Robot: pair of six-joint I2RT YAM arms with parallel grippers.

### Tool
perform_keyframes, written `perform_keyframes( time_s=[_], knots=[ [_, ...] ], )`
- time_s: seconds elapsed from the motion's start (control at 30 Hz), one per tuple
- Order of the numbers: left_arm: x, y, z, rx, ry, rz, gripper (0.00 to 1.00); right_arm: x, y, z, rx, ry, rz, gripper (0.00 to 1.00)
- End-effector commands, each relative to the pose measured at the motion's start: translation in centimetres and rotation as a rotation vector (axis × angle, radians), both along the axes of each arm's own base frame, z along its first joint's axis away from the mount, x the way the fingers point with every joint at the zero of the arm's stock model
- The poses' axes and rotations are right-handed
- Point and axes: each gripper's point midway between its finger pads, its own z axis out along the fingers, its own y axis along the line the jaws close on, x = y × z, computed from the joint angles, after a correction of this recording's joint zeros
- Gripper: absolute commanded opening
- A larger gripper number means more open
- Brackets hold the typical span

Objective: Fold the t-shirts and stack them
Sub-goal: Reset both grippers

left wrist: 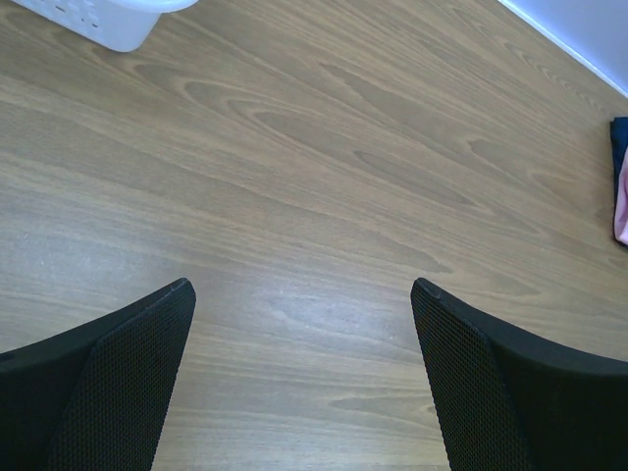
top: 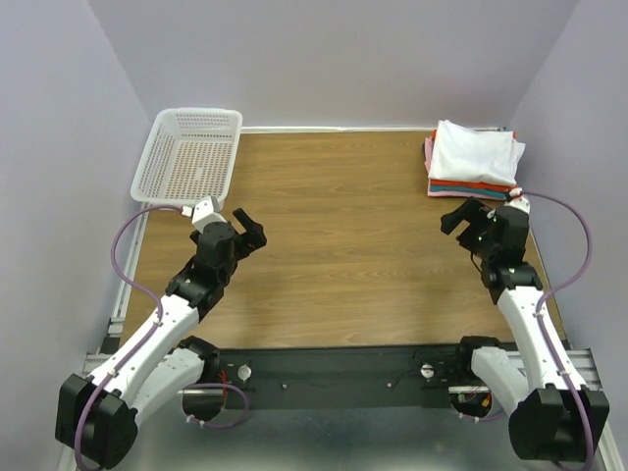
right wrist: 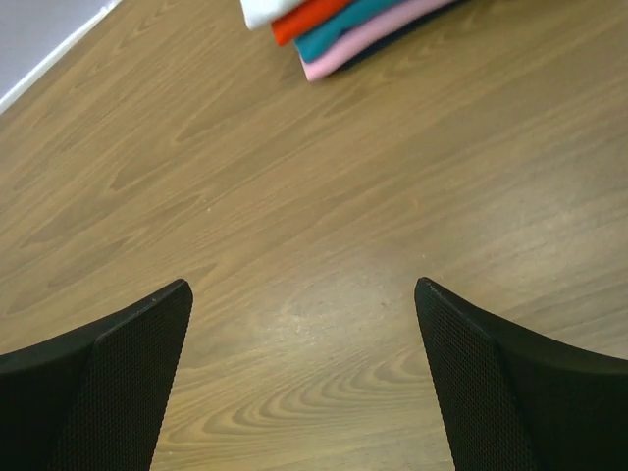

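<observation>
Your left fingers point(left wrist: 118, 392) are spread wide and hold nothing; their black pads have a fine mesh texture. They hang over the smooth wood-grain surface point(top: 343, 255). Your right fingers point(right wrist: 500, 392) are spread the same way, also empty. Beyond them, in the far right corner, lies the stack of t-shirts point(top: 474, 162). It is soft folded cloth, with a white t-shirt point(top: 476, 149) on top, then an orange-red shirt point(right wrist: 309, 15), a teal shirt point(right wrist: 343, 26) and a pink shirt point(right wrist: 373, 37). A rectangular white plastic mesh basket point(top: 147, 162) sits in the far left corner.

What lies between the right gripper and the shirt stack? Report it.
Bare tabletop only, between right gripper and shirt stack, seen in the right wrist view.
</observation>
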Motion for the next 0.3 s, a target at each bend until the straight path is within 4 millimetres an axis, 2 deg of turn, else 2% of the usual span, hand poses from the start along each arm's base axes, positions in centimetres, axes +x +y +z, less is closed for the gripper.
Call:
perform_keyframes(
  time_s=[0.0, 0.1, 0.27],
  knots=[
    [-0.2, -0.1, 0.5, -0.031, -0.034, -0.009, 0.98, -0.7, 0.4, -0.3, 0.087, -0.054, -0.043, 1.00],
    [-0.6, 0.0, 0.3, -0.040, -0.042, -0.010, 0.98, -1.9, 0.2, -2.0, 0.083, -0.040, -0.062, 1.00],
    [-0.8, 0.1, 0.3, -0.046, -0.048, -0.012, 0.98, -2.2, -0.1, -1.4, 0.055, -0.072, -0.062, 1.00]
  ],
)
